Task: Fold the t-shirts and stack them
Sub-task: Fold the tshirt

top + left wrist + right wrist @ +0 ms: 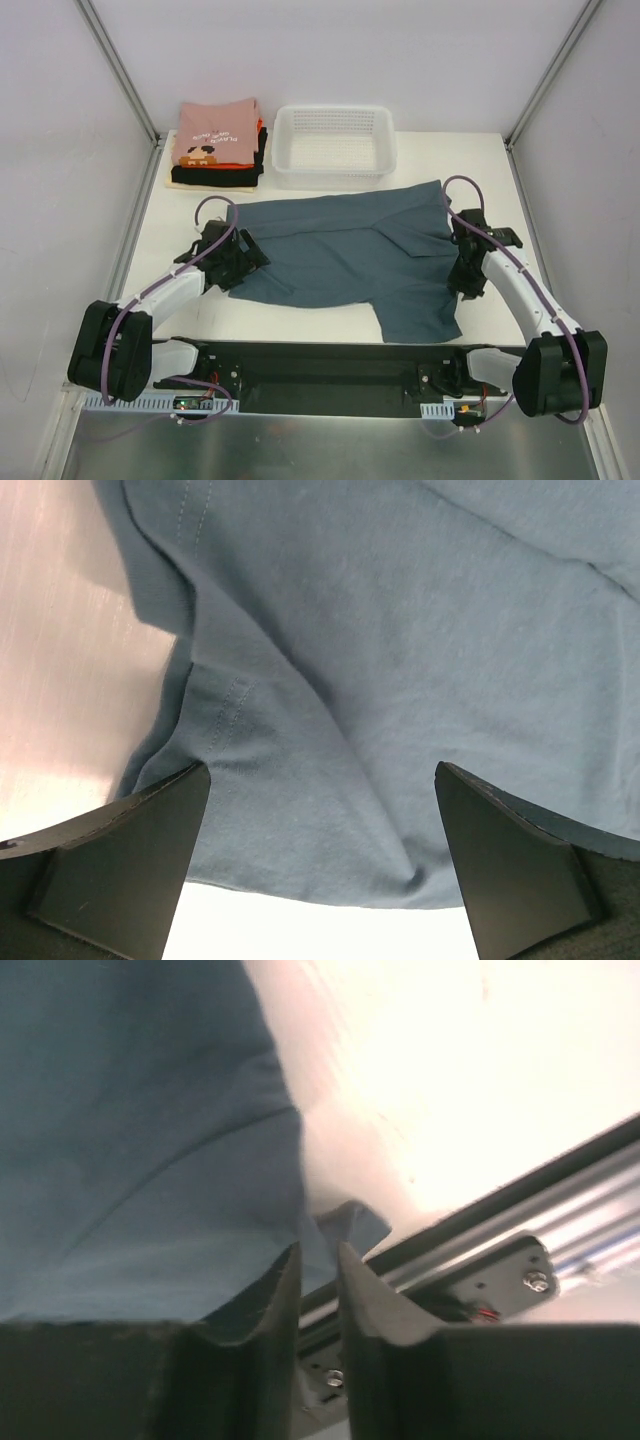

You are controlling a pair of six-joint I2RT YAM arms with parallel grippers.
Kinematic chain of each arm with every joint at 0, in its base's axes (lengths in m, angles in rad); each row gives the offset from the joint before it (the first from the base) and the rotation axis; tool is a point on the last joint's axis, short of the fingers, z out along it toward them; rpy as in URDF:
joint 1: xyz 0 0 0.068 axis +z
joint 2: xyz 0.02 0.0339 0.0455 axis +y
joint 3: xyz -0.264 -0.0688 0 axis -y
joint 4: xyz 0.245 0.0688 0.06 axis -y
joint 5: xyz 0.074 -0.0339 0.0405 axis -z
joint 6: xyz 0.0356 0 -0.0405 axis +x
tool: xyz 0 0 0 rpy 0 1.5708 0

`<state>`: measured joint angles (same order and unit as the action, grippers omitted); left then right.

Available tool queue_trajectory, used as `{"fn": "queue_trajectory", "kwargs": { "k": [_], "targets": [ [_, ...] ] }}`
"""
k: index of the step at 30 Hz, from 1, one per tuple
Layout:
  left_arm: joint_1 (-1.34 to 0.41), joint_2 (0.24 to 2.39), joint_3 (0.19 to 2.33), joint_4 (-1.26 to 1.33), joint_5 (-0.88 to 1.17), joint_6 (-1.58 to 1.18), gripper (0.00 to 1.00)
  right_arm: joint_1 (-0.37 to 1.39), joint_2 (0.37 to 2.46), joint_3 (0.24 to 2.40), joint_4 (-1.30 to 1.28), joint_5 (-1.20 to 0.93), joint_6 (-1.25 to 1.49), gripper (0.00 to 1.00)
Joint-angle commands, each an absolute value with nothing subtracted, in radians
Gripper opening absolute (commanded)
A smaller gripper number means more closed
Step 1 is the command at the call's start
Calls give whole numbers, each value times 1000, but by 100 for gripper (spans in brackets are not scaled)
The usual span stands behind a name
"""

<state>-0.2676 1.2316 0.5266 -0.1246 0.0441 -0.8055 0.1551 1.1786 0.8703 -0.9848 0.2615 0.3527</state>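
A slate blue-grey t-shirt (350,250) lies spread and creased across the table, one part hanging toward the near edge. My left gripper (243,262) is open over the shirt's left edge; in the left wrist view (322,780) the cloth (380,660) lies between and beyond the spread fingers (130,860). My right gripper (466,280) is slightly open and opening above the shirt's right edge; in the right wrist view (318,1252) the blue cloth (150,1130) lies beyond the fingers (265,1300). Folded t-shirts (218,140) are stacked at the back left, pink on top.
A white mesh basket (335,142) stands at the back centre, next to the folded stack. The black base rail (320,365) runs along the near edge. Enclosure walls and metal posts bound the table's left, right and back.
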Motion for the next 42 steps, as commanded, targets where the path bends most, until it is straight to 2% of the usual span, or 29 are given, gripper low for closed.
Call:
{"fn": "queue_trajectory", "kwargs": {
  "k": [1, 2, 4, 5, 7, 10, 11, 17, 27, 32, 37, 39, 42],
  "targets": [
    [-270, 1292, 474, -215, 32, -810, 99, 161, 1238, 913, -1094, 368, 337, 34],
    [-270, 1289, 474, -215, 35, -810, 99, 161, 1252, 916, -1092, 374, 336, 50],
    [-270, 1275, 469, -216, 51, -810, 99, 160, 1278, 916, -1077, 373, 334, 61],
    [-270, 1267, 468, -216, 57, -811, 99, 161, 1279, 916, -1072, 370, 333, 71],
    [-270, 1230, 459, -227, 70, -818, 99, 161, 1243, 897, -1040, 351, 333, 80],
    [-270, 1154, 451, -256, 65, -825, 99, 160, 1132, 862, -976, 319, 322, 99],
    [-270, 1134, 453, -291, 58, -827, 99, 160, 1071, 856, -960, 319, 321, 97],
    [-270, 967, 482, -518, -69, -899, 99, 158, 870, 796, -879, 364, 370, 97],
    [-270, 839, 448, -771, -183, -1071, 98, 152, 842, 756, -841, 275, 334, 97],
    [-270, 856, 434, -781, -198, -1123, 74, 146, 880, 746, -802, 255, 315, 97],
    [-270, 908, 466, -758, -170, -1095, 55, 143, 910, 733, -785, 229, 307, 97],
    [-270, 923, 463, -744, -178, -1097, 50, 140, 920, 730, -784, 222, 307, 97],
    [-270, 951, 469, -721, -180, -1095, 48, 140, 931, 726, -781, 209, 307, 97]
  ]
}}
